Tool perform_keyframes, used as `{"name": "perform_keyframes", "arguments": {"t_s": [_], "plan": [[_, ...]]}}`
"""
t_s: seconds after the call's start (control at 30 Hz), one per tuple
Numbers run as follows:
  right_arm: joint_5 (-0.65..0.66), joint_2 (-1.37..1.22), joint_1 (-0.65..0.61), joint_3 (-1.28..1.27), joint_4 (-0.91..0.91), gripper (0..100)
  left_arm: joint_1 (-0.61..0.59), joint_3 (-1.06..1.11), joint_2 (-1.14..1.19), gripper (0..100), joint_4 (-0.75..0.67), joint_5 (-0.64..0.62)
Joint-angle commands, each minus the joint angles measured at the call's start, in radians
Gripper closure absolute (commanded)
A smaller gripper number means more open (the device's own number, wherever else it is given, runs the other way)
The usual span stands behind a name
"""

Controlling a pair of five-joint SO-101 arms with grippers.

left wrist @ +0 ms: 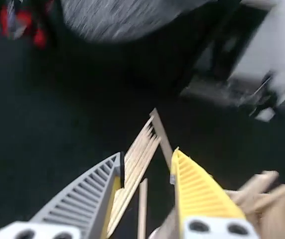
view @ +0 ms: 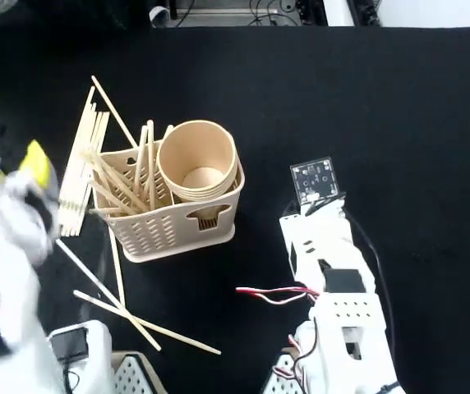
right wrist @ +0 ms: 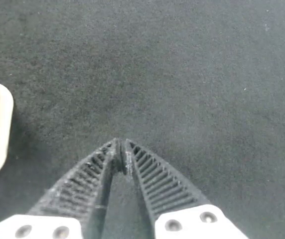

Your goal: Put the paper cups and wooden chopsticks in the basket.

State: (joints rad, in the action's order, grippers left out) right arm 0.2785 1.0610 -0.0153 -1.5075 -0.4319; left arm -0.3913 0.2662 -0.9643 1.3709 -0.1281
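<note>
Loose chopsticks [view: 140, 320] lie crossed on table [view: 366, 107], nearest your arms. Right claw [right wrist: 118, 145] pressed together, empty, over bare table. Next, basket [view: 169, 230]: paper cups [view: 198, 160] stacked inside, several sticks in too. Left claw [left wrist: 146, 155] part open in the air, left of chopstick bundle [view: 77, 176] beside basket. Sticks likely light, stiff, prone to rolling; pinch mid-length.

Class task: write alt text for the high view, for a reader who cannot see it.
A slotted basket on a black table holds stacked paper cups and several chopsticks; loose chopsticks lie beside it and in front of it. The left arm is by the loose ones at its side, the right arm beside the basket.
</note>
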Motion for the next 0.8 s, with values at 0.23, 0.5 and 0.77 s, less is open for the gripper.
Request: {"name": "perform_keyframes", "arguments": {"t_s": [0.23, 0.5, 0.77], "plan": [[0.008, -0.004, 0.008, 0.013, -0.003, 98.6, -0.065, -0.328, 0.655, 83, 0.038, 0.241], [0.008, -0.004, 0.008, 0.013, -0.003, 98.6, -0.064, -0.533, 1.083, 83, 0.048, 0.376], [0.008, -0.004, 0.008, 0.013, -0.003, 98.6, -0.028, -0.659, 1.352, 83, 0.048, 0.411]]}}
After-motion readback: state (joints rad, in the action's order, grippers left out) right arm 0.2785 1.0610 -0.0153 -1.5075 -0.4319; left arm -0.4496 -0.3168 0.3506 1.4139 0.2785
